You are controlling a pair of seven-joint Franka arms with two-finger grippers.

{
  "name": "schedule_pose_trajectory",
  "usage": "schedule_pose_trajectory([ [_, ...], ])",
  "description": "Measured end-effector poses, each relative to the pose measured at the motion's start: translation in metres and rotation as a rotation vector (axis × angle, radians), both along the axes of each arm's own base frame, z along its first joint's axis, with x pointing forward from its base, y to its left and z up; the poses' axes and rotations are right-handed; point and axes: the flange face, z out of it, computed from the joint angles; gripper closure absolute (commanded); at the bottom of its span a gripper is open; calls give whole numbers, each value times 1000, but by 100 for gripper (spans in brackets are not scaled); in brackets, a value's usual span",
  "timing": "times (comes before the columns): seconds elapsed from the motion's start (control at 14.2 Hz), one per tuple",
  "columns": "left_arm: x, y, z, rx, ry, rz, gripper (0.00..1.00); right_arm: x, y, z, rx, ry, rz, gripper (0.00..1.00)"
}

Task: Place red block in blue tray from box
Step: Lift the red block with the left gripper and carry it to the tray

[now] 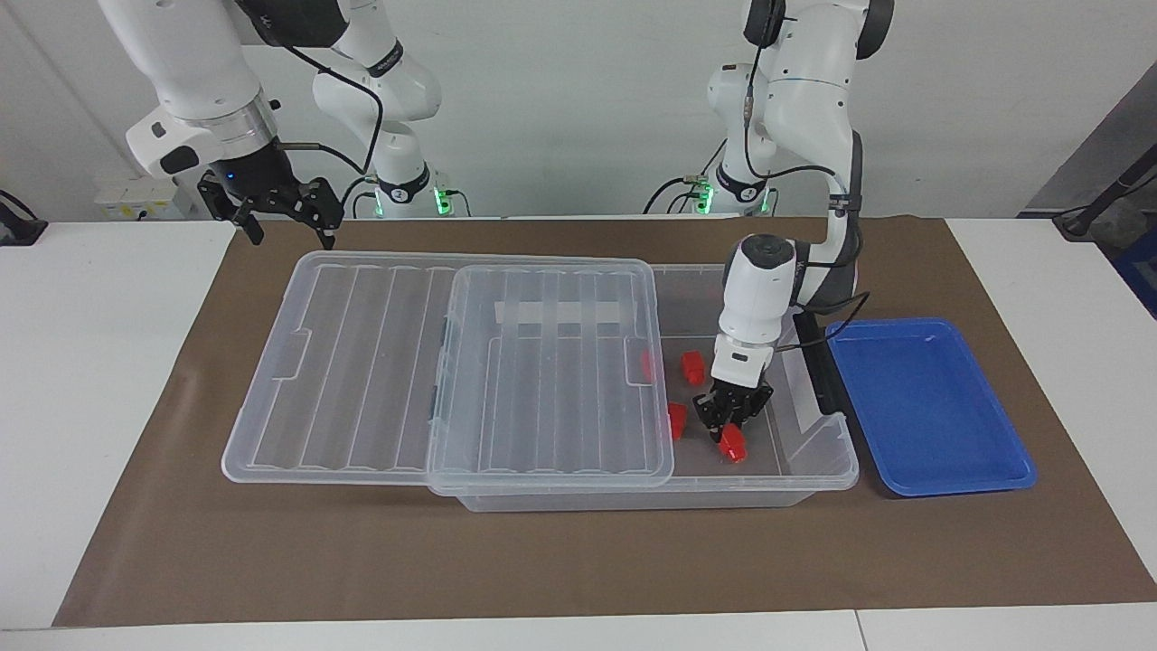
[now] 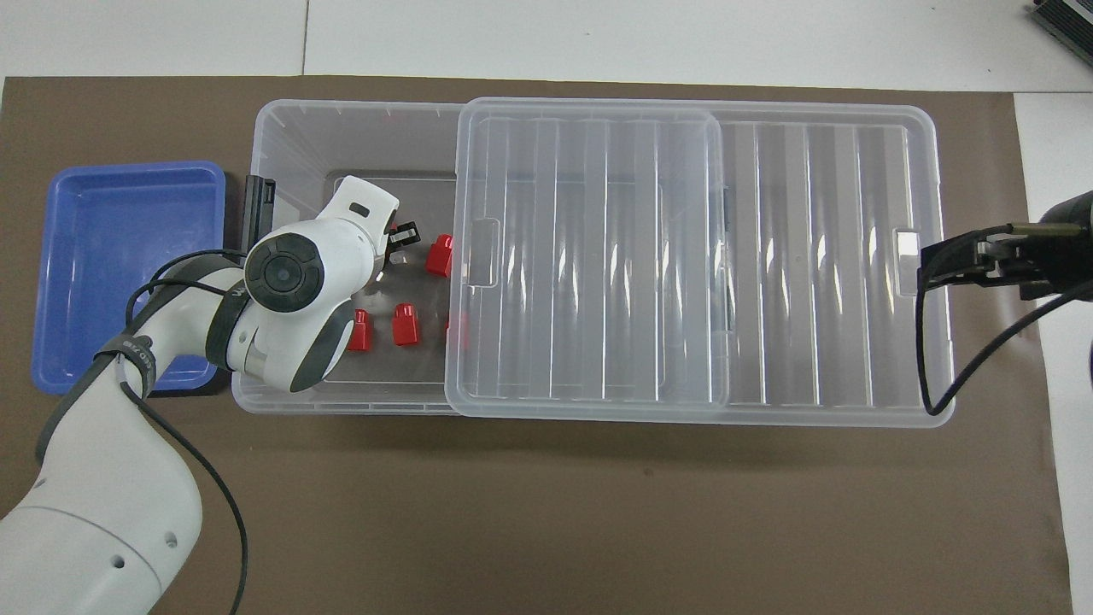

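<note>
The box (image 1: 813,470) is a clear bin on the brown mat. Its ribbed lid (image 1: 542,380) is shifted toward the right arm's end, so the part by the blue tray (image 1: 931,407) is uncovered. Several red blocks lie in the box, among them one (image 1: 692,365) nearer the robots and one (image 1: 676,420) by the lid's edge. My left gripper (image 1: 730,432) reaches down into the box and is shut on a red block (image 1: 733,445) close to the floor. In the overhead view the left wrist hides that block. My right gripper (image 1: 285,217) is open and empty.
The blue tray (image 2: 128,256) is bare and sits beside the box toward the left arm's end. A black latch (image 1: 818,371) sits on the box wall next to the tray. The right gripper (image 2: 939,265) waits above the mat by the lid's end.
</note>
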Motion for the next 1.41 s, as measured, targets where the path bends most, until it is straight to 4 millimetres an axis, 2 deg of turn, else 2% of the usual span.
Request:
schedule_pose_trajectory([
  [0.14, 3, -1, 6, 21, 30, 6, 80, 0, 0, 0, 0, -1, 0, 0],
  [0.28, 7, -2, 24, 44, 55, 14, 80, 1, 0, 0, 0, -6, 0, 0],
  [0.42, 5, -1, 50, 66, 75, 22, 80, 1, 0, 0, 0, -8, 0, 0],
  [0.63, -8, 1, 93, 105, 123, 36, 81, 1, 0, -1, 0, -7, 0, 0],
  [0.92, -21, -8, 142, 169, 221, 43, 80, 3, -1, -2, 1, -16, -1, 0],
  [1.06, -26, -5, 169, 200, 270, 30, 80, 6, -3, -3, 2, -39, -5, 1],
  [1.13, -28, 0, 188, 212, 299, 6, 80, 7, -6, -4, 2, -46, -10, 6],
  [1.2, -28, 7, 213, 220, 326, -32, 81, 8, -10, -5, 2, -52, -17, 15],
  [1.27, -28, 20, 239, 224, 345, -78, 83, 10, -15, -6, 2, -61, -26, 35],
  [1.41, -20, 70, 275, 233, 361, -168, 86, 14, -30, -14, 1, -81, -48, 71],
])
